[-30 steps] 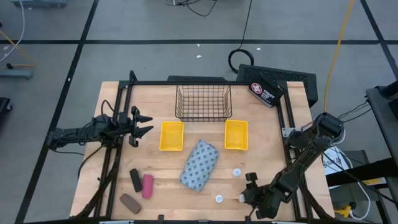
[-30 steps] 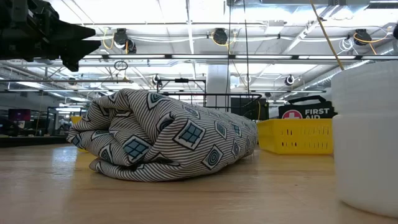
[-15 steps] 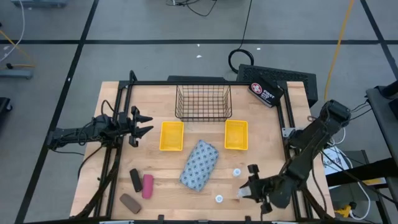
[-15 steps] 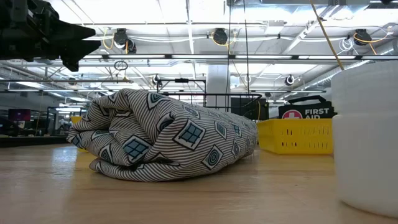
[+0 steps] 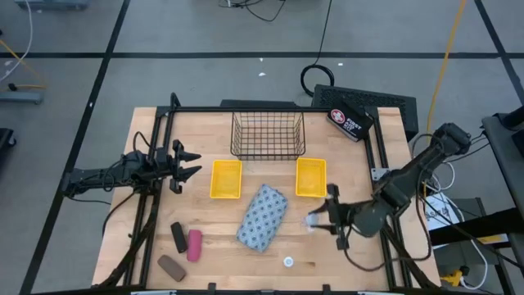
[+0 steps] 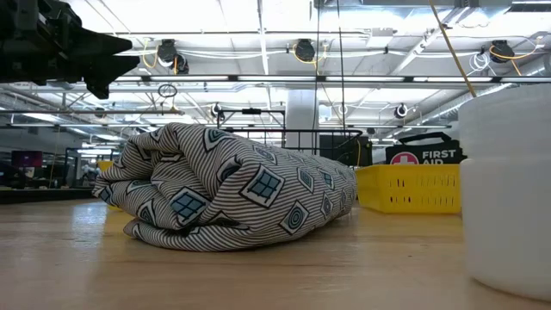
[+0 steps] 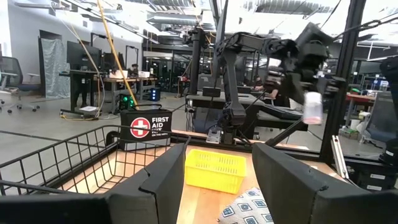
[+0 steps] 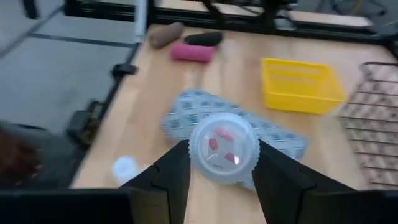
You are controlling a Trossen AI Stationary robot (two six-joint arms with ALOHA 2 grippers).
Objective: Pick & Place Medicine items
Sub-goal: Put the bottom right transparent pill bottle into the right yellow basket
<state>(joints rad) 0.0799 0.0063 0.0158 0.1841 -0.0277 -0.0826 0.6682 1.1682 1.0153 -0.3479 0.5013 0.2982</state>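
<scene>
Above the table beside the pouch, right hand clamped on a white bottle.

A blue-grey patterned pouch lies slanted at the centre of the high view, soft and rumpled. One white bottle is held off the surface just right of it, in the right gripper; its ribbed cap shows pink pieces inside. A second bottle stands low in the frame. At lower left lie three oblong pieces: black, pink and brown.
</scene>
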